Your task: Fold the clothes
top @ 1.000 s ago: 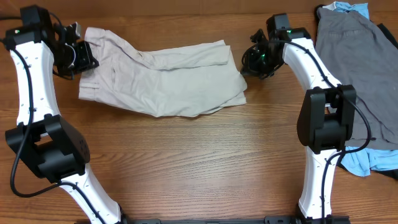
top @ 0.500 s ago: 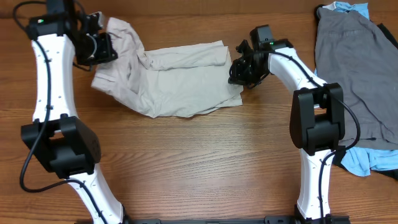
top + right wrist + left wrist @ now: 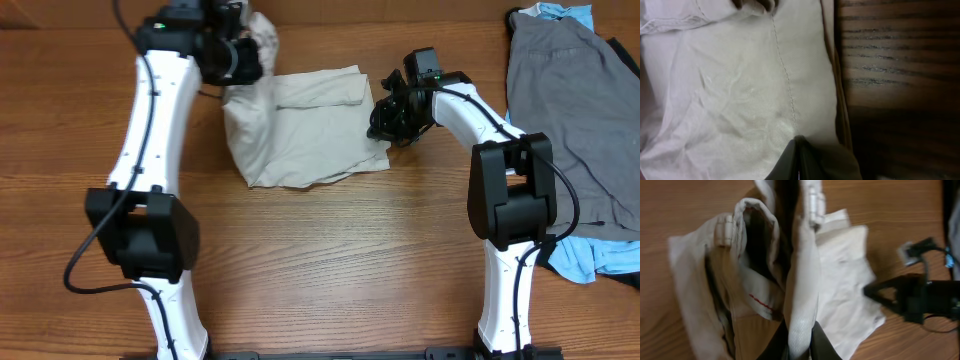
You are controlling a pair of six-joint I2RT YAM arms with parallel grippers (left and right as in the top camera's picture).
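Observation:
The beige shorts [image 3: 305,135] lie at the table's middle back. Their left end is lifted and bunched at the far side. My left gripper [image 3: 238,55] is shut on that raised waistband fold [image 3: 801,300], and the dark fingertips [image 3: 776,349] clamp the band from both sides. The rest of the shorts [image 3: 845,295] hangs and spreads below. My right gripper [image 3: 388,116] is at the shorts' right edge. It [image 3: 798,159] is shut, its tips pressed down on the flat beige cloth [image 3: 740,85] with nothing visibly between them.
A dark grey garment [image 3: 570,100] is spread at the right edge, with a light blue one [image 3: 590,262] showing under its near corner. Bare wooden table [image 3: 330,260] fills the front. The right arm [image 3: 915,297] shows in the left wrist view.
My left gripper has carried the shorts' waistband end rightward along the back, drawing the left half up and over. The right gripper shifted slightly left and stays on the right edge.

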